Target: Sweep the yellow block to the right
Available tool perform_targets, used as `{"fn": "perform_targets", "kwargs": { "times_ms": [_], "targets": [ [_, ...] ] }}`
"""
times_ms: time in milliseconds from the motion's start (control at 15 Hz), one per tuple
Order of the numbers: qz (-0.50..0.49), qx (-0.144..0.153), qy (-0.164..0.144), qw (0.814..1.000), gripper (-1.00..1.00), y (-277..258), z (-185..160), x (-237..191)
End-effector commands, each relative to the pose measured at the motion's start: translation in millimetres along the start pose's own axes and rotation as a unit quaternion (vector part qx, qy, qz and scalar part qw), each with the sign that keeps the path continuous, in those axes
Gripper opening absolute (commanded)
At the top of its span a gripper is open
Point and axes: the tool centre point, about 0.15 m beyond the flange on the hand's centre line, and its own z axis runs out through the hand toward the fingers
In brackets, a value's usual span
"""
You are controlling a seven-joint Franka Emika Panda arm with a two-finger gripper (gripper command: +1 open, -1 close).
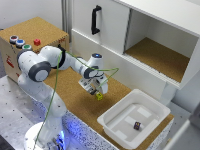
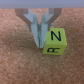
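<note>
The yellow block (image 1: 99,96) is a tiny yellow-green cube on the cork tabletop, just below my gripper (image 1: 94,89) in the exterior view. In the wrist view the block (image 2: 53,42) shows black letters on its faces. My gripper (image 2: 40,39) stands down at the cork with its jaws pressed together and nothing between them. The fingers (image 2: 37,31) are right beside the block and seem to touch its side.
A white bin (image 1: 150,107) stands on the cork at the exterior view's right and holds a small dark block (image 1: 137,125). Behind is a white cabinet with a black handle (image 1: 95,19) and an open compartment (image 1: 160,55). A cork box with buttons (image 1: 22,42) is at the left.
</note>
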Motion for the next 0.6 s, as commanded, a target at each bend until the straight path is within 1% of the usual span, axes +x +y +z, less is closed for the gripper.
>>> {"fn": "perform_targets", "kwargs": {
  "times_ms": [0,200,533],
  "targets": [
    [0.01,-0.015,0.01,1.0,-1.0,29.4,11.9,-0.2],
    [0.011,-0.02,0.008,1.0,-1.0,43.6,13.5,9.1],
    [0.003,-0.011,-0.005,1.0,-1.0,61.5,23.3,19.6]
  ]
}}
